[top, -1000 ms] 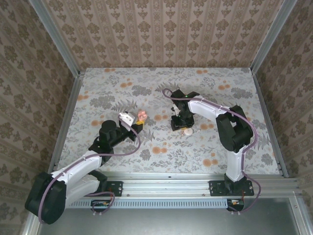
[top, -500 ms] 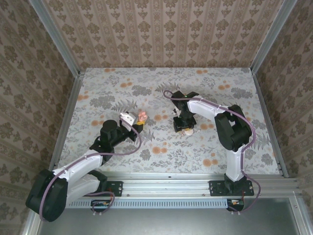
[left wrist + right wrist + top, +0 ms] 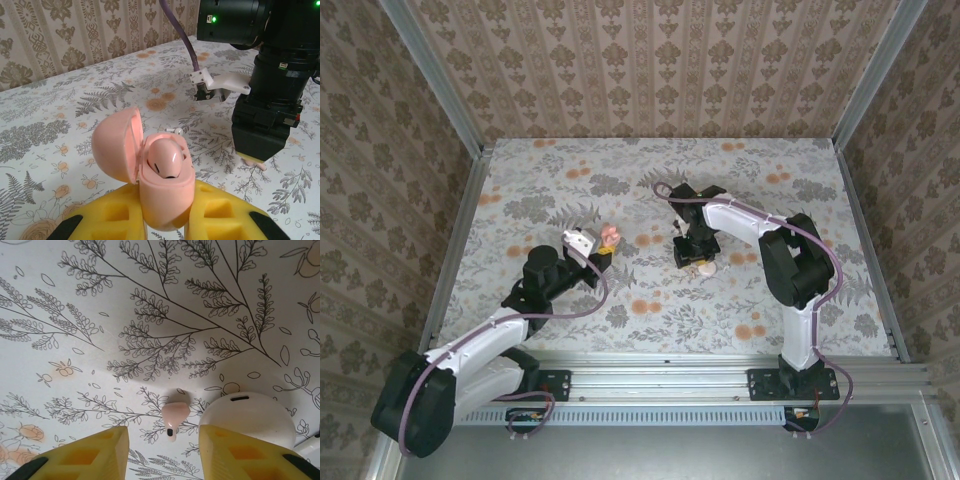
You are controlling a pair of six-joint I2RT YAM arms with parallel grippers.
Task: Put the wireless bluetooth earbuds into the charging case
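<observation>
Right pincer [image 3: 162, 452] half open, empty, over table [image 3: 150, 300]. Earbud [image 3: 175, 416] just ahead, centred between my fingers [image 3: 85, 455], stem pointing back toward pincer, crosswise to closing line. White disc [image 3: 247, 420] just beside one finger. Left pincer [image 3: 165, 220] clamped on open case [image 3: 162, 185]; right arm farther off.

left hand [image 3: 602, 251] gripping pink charging case [image 3: 610, 236], right hand [image 3: 689, 259] low beside white disc [image 3: 706, 268]

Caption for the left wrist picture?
Left gripper holds open salmon-pink rounded plastic charging case, one pink earbud seated inside.
</observation>
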